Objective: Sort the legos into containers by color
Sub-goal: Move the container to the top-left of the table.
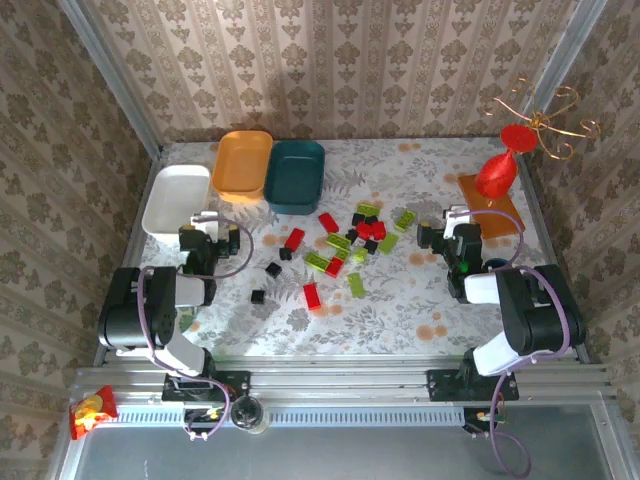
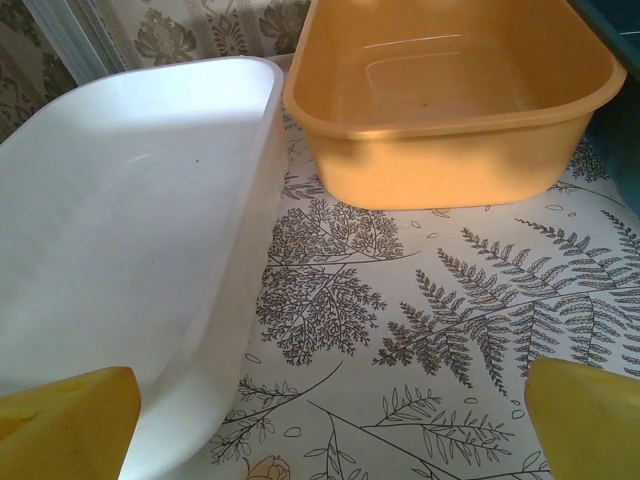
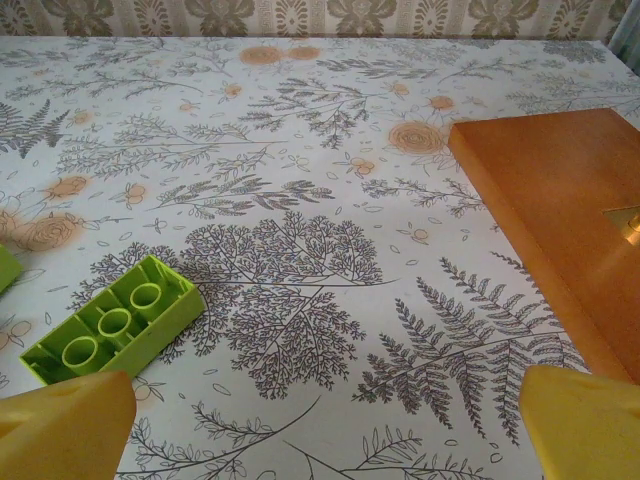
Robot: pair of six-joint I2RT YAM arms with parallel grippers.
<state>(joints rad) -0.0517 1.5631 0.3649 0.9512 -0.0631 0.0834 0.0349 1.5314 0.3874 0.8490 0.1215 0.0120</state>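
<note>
Legos [image 1: 345,245] central, trays [image 1: 243,162] along far edge

In the left wrist view the white rounded-rectangle plastic tray [image 2: 130,230], toward the desk's far left corner, runs off the picture's left and bottom edges. The orange plastic tray [image 2: 450,140] beside it is cut at the top. The dark teal plastic tray [image 2: 620,25] is a mere sliver at the right edge. The left claw [image 2: 325,420] has its yellow fingertips [image 2: 65,425] clipped at the bottom corners.

In the right wrist view a lime green plastic piece [image 3: 6,268] is cut by the left edge, its shape untellable. The flat orange-brown board [image 3: 550,210] runs off the right edge, and a small brass-coloured bit [image 3: 625,222] on it is too cropped to identify.
</note>
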